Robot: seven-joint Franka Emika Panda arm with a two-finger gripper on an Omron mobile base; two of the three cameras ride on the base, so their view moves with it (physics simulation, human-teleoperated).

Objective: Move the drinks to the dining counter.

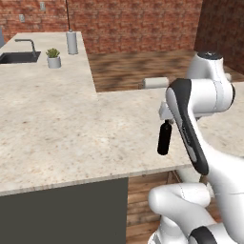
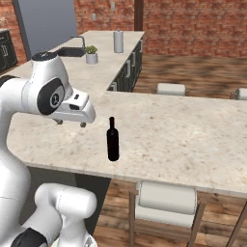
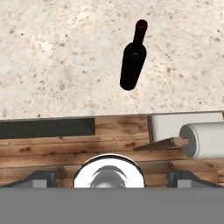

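Closest to my left base camera, the arm's forearm hides part of the wine bottle (image 1: pixel 164 139), which stands upright on the dining counter (image 2: pixel 193 140) near its front edge. My gripper (image 2: pixel 70 123) hangs released, just off the bottle's nine o'clock in the right base view, not touching it. At one o'clock, a stool (image 2: pixel 171 89) shows just its cushion top beyond the counter.

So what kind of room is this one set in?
A rendered kitchen with a dining bar, most likely. A sink is set in the far counter, cushioned stools line the near one, and a wine bottle stands upright on it. Brick walls behind.
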